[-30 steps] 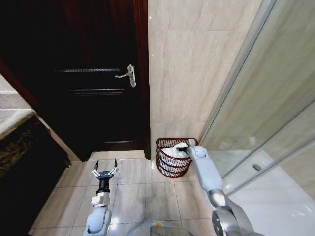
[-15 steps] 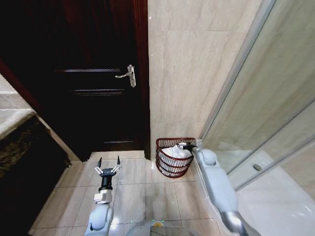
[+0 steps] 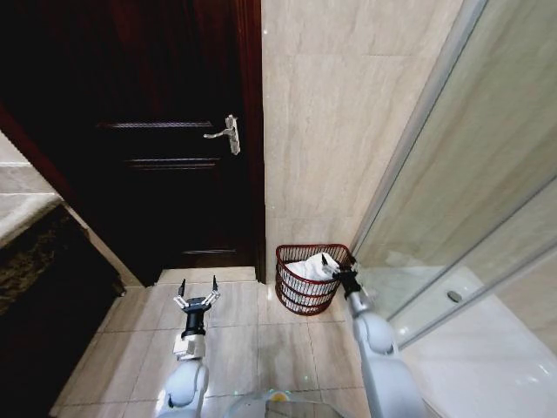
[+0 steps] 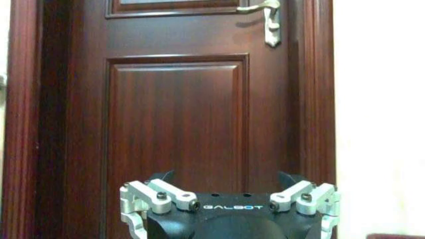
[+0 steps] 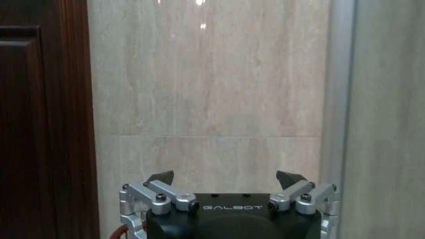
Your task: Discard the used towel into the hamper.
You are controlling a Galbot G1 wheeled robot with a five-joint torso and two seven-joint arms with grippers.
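Over the last second the right gripper (image 3: 337,267) has drawn back from the hamper (image 3: 305,283) at lower centre, fingers spread and empty, leaving the white towel (image 3: 306,268) inside, so discarding looks done; left gripper (image 3: 198,292) hovers open, lower left.

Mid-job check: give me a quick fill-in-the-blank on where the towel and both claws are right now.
1. The white towel lies inside the ____.
2. The right claw is open and holds ____.
3. The left claw hangs open above the tiled ____.
4. The hamper stands against the wall beside the dark wooden ____.

Missing words: hamper; nothing; floor; door
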